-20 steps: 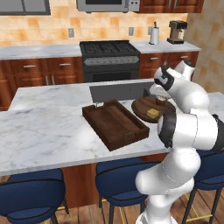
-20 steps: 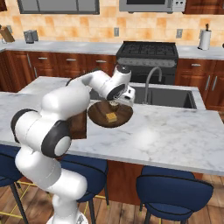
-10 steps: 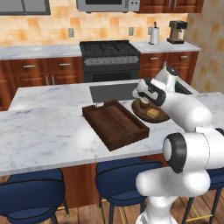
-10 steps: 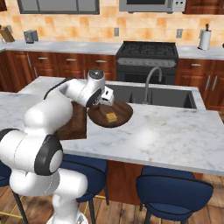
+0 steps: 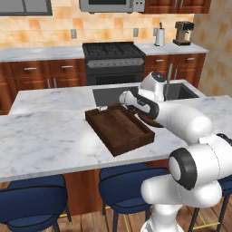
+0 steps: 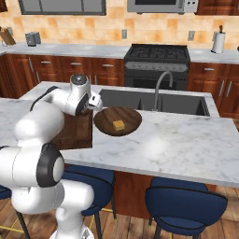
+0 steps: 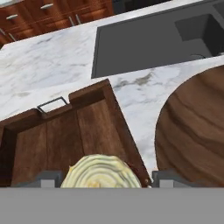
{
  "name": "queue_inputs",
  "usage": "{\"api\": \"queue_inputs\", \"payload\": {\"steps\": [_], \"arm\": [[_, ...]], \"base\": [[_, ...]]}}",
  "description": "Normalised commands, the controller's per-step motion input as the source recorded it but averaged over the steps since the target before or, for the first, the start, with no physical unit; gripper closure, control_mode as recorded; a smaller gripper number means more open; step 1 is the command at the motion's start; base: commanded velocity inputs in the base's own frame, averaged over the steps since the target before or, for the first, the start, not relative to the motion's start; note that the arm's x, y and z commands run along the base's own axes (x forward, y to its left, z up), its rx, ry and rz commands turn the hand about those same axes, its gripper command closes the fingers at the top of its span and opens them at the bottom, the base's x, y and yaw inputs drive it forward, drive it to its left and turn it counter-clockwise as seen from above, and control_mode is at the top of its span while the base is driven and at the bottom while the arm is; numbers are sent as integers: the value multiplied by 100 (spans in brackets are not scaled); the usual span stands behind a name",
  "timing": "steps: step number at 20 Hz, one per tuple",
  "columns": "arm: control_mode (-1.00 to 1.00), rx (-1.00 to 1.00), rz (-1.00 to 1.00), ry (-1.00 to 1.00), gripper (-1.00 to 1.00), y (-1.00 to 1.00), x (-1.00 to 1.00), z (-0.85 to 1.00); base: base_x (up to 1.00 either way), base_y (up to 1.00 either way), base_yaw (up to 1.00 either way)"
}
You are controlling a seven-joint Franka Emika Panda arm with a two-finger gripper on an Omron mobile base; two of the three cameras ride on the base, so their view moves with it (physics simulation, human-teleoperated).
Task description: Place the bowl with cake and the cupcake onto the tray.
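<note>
cupcake [image 7: 102, 172] between the fingertips [image 7: 49, 179], its base hidden.

My arm reaches over the marble island counter [image 6: 177, 140], and my gripper [image 6: 94, 101] hangs above the right edge of the dark wooden tray [image 6: 77, 131]. Just right of it sits the round wooden bowl [image 6: 117, 121] holding a yellow cake square [image 6: 118, 124]. Beyond the bowl lies the sink [image 6: 154, 101] with its curved faucet [image 6: 160, 83].
</note>
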Motion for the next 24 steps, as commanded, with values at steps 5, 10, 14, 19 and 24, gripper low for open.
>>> {"api": "queue_inputs", "payload": {"steps": [5, 10, 14, 19, 24], "arm": [[-100, 1, 0, 0, 100, 62, 11, 0], [-100, 2, 0, 0, 100, 45, 20, -1], [-100, 0, 0, 0, 100, 35, 17, -21], [-100, 0, 0, 0, 100, 29, 13, -36], [-100, 0, 0, 0, 100, 19, 9, -25]], "base": [[0, 0, 0], [0, 0, 0], [0, 0, 0], [0, 0, 0], [0, 0, 0]]}}
